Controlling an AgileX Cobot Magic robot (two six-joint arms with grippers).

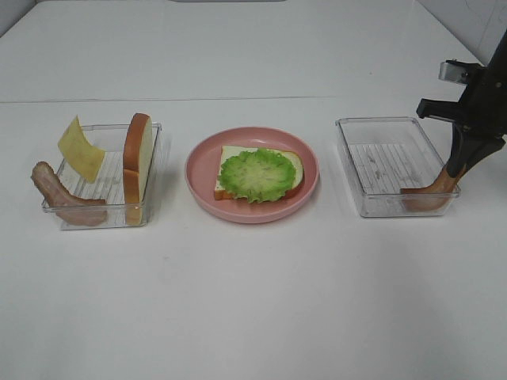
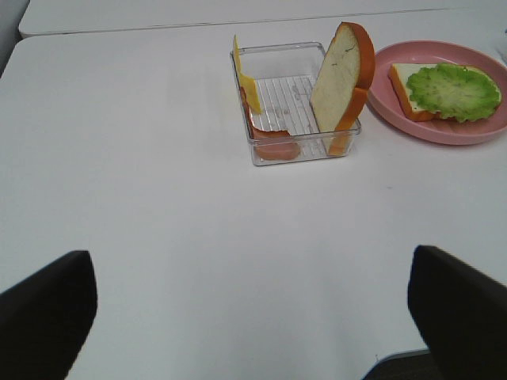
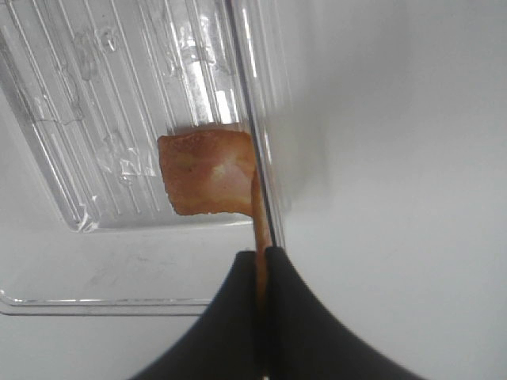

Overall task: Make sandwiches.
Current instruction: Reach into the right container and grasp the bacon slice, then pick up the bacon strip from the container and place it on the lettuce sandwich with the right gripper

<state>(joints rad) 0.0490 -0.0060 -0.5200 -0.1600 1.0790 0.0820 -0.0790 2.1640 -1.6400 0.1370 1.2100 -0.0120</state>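
The right gripper (image 1: 453, 171) pinches one end of the bacon strip (image 1: 422, 199) in the clear tray (image 1: 380, 121) beside the pink plate (image 1: 200, 170). The strip stretches toward the plate. The left gripper (image 2: 250, 269) gapes wide.

plate (image 1: 194, 170): pink
lettuce (image 1: 257, 175): green, ruffled
upright bread slice (image 2: 342, 75): white face, orange-brown crust
cheese (image 1: 80, 148): pale yellow
bacon strip (image 3: 207, 174): reddish brown
right tray (image 1: 380, 158): clear, ribbed floor
tabletop (image 1: 253, 301): white

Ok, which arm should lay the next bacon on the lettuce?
Right. The right claw is shut on bacon at the right tray's edge, next to the plate holding the lettuce. The left claw is open, empty and back from the left tray.
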